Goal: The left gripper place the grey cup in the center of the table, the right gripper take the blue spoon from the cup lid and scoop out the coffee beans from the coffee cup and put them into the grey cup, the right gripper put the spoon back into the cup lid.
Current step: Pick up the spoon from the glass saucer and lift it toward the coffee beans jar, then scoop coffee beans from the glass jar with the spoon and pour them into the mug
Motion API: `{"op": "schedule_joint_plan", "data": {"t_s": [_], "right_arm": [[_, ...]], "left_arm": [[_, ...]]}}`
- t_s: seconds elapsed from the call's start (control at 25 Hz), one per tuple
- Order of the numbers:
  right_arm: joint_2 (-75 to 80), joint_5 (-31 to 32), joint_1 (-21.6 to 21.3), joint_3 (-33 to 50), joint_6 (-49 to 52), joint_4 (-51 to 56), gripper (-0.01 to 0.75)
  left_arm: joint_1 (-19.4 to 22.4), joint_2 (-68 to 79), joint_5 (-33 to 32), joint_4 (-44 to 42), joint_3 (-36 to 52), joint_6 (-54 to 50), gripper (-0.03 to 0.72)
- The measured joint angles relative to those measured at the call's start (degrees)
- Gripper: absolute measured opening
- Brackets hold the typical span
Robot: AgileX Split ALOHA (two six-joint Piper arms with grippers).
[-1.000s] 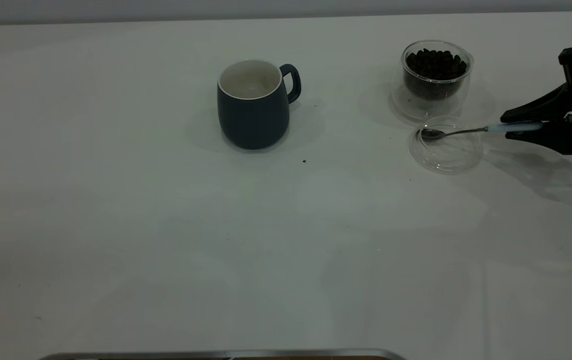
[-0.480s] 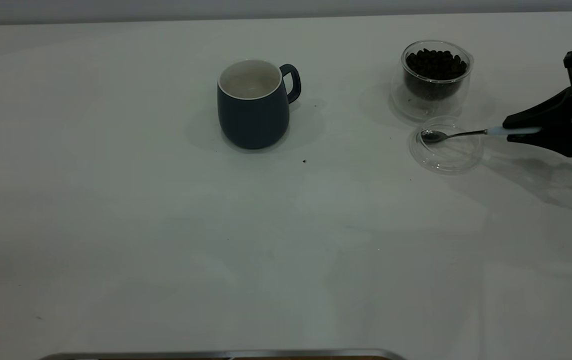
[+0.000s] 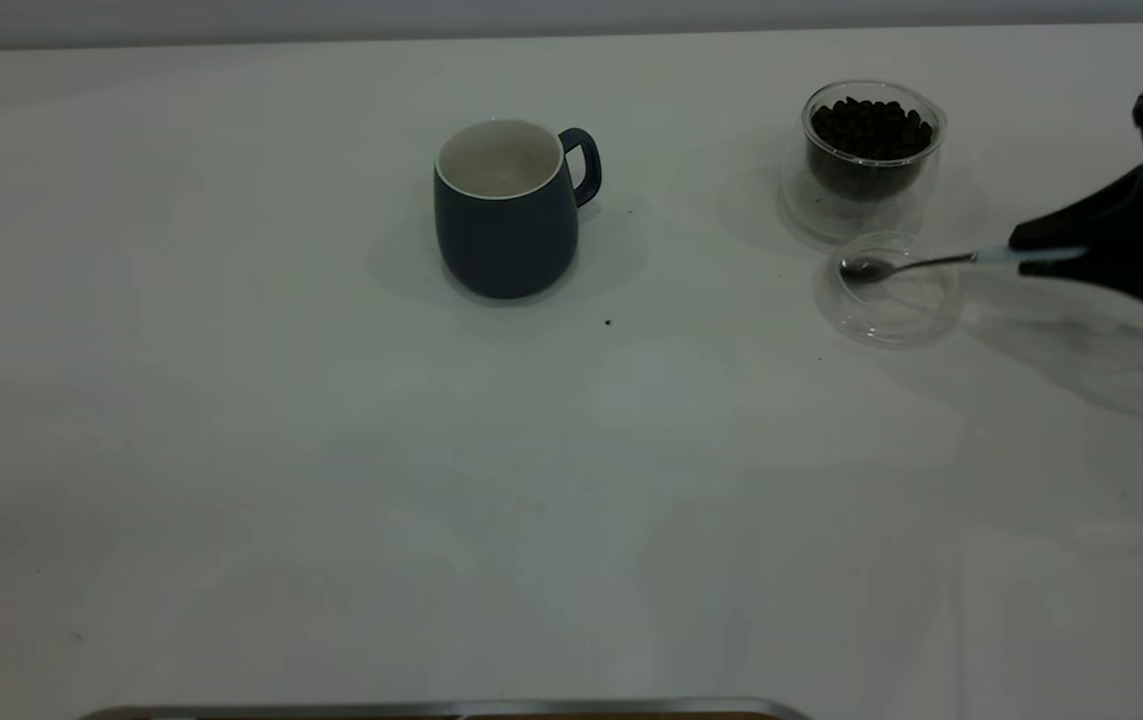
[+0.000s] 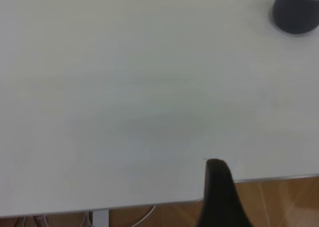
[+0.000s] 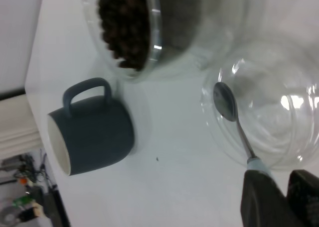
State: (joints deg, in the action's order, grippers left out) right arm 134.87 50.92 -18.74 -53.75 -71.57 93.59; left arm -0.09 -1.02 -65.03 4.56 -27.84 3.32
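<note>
Blue spoon [image 3: 941, 262] pinched by its pale handle in the right gripper [image 3: 1051, 250] — bowl out ahead of the fingertips, over the cup lid [image 3: 891, 300]. Coffee cup [image 3: 871, 150] with coffee beans [image 3: 869, 125] just beyond the lid. Grey cup [image 3: 506, 215] well off, mid-table [image 3: 331, 450]. Left gripper [image 4: 219, 197] — one finger showing, opening unclear.

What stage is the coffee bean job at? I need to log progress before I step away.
Done: the grey cup stands mid-table, upright, and looks empty. In hand: the right gripper is shut on the blue spoon by its handle, the bowl just over the cup lid. Left: scooping coffee beans from the coffee cup into the grey cup, then returning the spoon. The left gripper is parked at the table edge.
</note>
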Motion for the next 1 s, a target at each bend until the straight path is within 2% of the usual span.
{"op": "schedule_joint_plan", "data": {"t_s": [0.28, 0.56, 0.68, 1.0], "right_arm": [[-8.01, -6.76, 0.00, 0.00, 10.43, -12.00, 0.106], [-15.16, -6.17, 0.00, 0.11, 13.50, -17.29, 0.106], [-18.64, -5.67, 0.00, 0.16, 11.46, -16.13, 0.106], [-19.44, -8.39, 1.66, 0.22, -3.63, -2.92, 0.106]], "left_arm": [[0.00, 0.00, 0.00, 0.00, 0.00, 0.00, 0.548], [0.00, 0.00, 0.00, 0.00, 0.00, 0.00, 0.548], [0.00, 0.00, 0.00, 0.00, 0.00, 0.00, 0.548], [0.00, 0.00, 0.00, 0.00, 0.00, 0.00, 0.548]]}}
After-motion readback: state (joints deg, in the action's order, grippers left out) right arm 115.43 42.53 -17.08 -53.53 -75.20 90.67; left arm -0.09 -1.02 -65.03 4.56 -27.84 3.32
